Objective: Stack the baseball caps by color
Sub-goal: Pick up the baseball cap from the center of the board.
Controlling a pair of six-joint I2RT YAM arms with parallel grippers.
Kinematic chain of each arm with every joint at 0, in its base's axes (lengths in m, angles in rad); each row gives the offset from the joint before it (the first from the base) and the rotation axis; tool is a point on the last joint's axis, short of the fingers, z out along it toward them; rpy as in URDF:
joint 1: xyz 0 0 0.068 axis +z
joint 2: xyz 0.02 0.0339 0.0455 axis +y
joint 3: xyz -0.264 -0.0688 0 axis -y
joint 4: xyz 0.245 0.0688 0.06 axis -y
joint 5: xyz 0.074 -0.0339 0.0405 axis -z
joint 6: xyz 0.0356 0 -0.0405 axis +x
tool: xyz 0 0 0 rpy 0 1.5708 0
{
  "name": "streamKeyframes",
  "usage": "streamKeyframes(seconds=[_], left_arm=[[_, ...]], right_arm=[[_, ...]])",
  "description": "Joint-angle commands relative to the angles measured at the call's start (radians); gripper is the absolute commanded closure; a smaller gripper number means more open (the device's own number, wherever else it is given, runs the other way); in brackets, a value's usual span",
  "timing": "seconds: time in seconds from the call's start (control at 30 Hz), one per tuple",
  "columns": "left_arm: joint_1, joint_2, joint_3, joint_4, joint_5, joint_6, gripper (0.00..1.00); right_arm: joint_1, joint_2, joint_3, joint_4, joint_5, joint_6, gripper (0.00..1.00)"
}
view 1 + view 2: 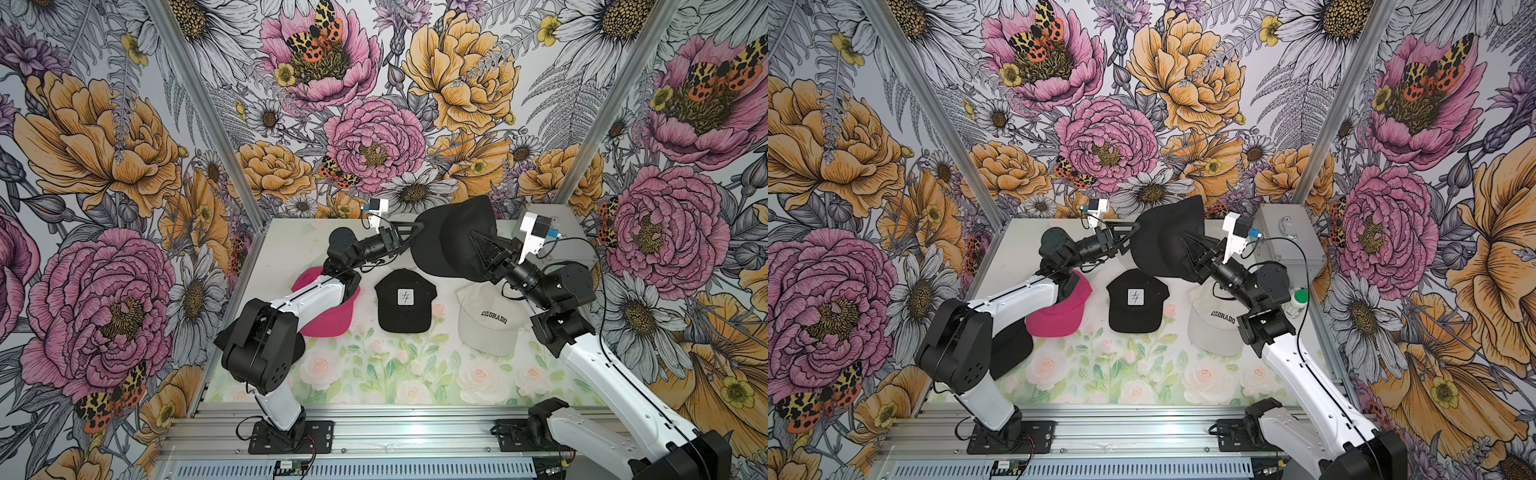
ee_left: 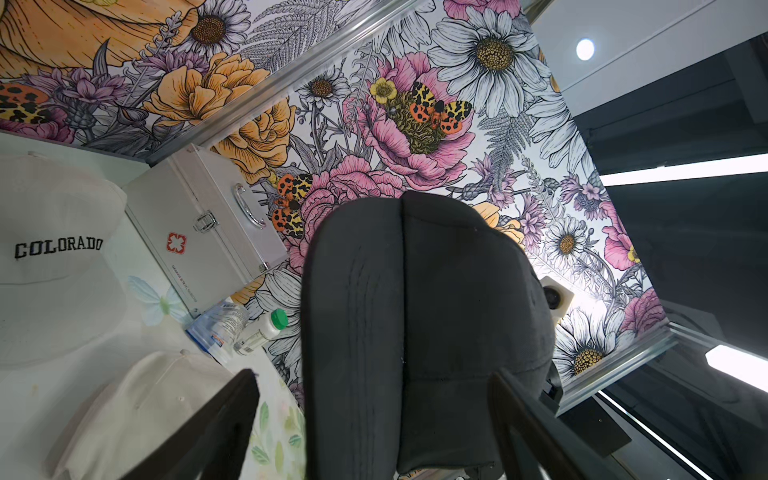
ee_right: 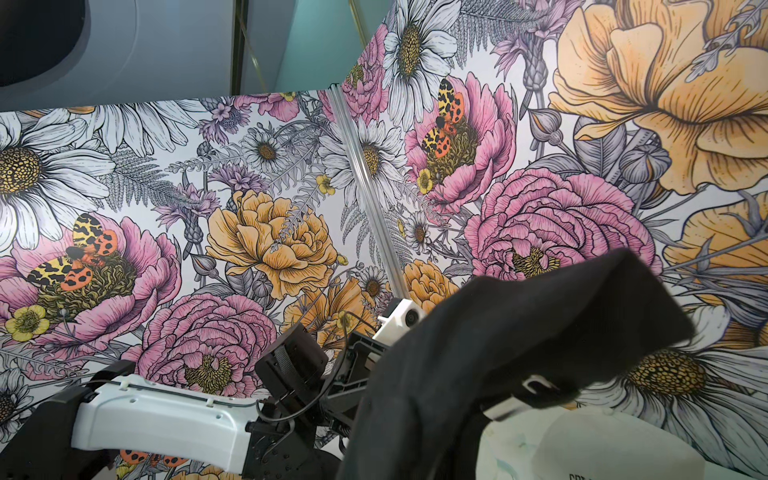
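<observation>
My right gripper (image 1: 471, 237) is shut on a plain black cap (image 1: 453, 237), holding it up above the back of the table (image 1: 365, 365). My left gripper (image 1: 419, 227) is open at the cap's left edge. In the left wrist view the cap (image 2: 415, 311) hangs between the spread fingers (image 2: 232, 411). On the table lie a hot pink cap (image 1: 328, 320), a black cap with a white patch (image 1: 403, 301) and a cream COLORADO cap (image 1: 490, 324). Another black cap (image 1: 1013, 349) shows under my left arm. A second cream cap (image 2: 145, 407) appears in the left wrist view.
A silver metal case (image 1: 1287, 237) stands at the back right corner. A white green-lidded bottle (image 1: 1298, 301) and a clear plastic bottle (image 2: 220, 328) lie in front of it. Flowered walls close in the back and both sides.
</observation>
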Motion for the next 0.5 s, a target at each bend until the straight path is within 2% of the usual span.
streamKeyframes(seconds=[0.0, 0.07, 0.17, 0.2, 0.27, 0.33, 0.37, 0.4, 0.43, 0.47], left_arm=[[-0.014, 0.024, 0.037, 0.044, 0.053, -0.024, 0.18], [-0.016, 0.022, 0.037, 0.044, 0.058, -0.015, 0.29], [-0.011, 0.015, 0.031, 0.044, 0.061, -0.003, 0.59], [-0.009, 0.017, 0.030, 0.043, 0.063, -0.002, 0.66], [0.000, 0.018, 0.031, 0.043, 0.071, -0.004, 0.70], [0.010, 0.012, 0.031, 0.042, 0.076, -0.001, 0.82], [0.019, 0.009, 0.027, 0.041, 0.076, 0.007, 0.89], [0.029, 0.004, 0.024, 0.034, 0.078, 0.014, 0.97], [0.040, -0.002, 0.020, 0.026, 0.079, 0.019, 1.00], [0.054, -0.008, 0.013, 0.022, 0.076, 0.025, 1.00]], right_arm=[[0.007, 0.014, -0.004, 0.061, 0.013, 0.013, 1.00], [0.007, 0.021, -0.007, 0.064, 0.016, 0.014, 1.00], [0.007, 0.032, -0.014, 0.065, 0.024, 0.004, 1.00], [0.006, 0.037, -0.016, 0.065, 0.022, 0.001, 1.00], [0.003, 0.047, -0.015, 0.059, 0.018, 0.001, 1.00], [-0.002, 0.055, -0.015, 0.046, -0.005, 0.006, 1.00], [-0.002, 0.060, -0.014, 0.037, -0.027, 0.011, 0.91], [-0.009, 0.067, -0.012, 0.026, -0.058, 0.026, 0.70], [-0.019, 0.078, -0.004, 0.024, -0.106, 0.040, 0.56], [-0.028, 0.093, 0.009, 0.017, -0.179, 0.059, 0.49]])
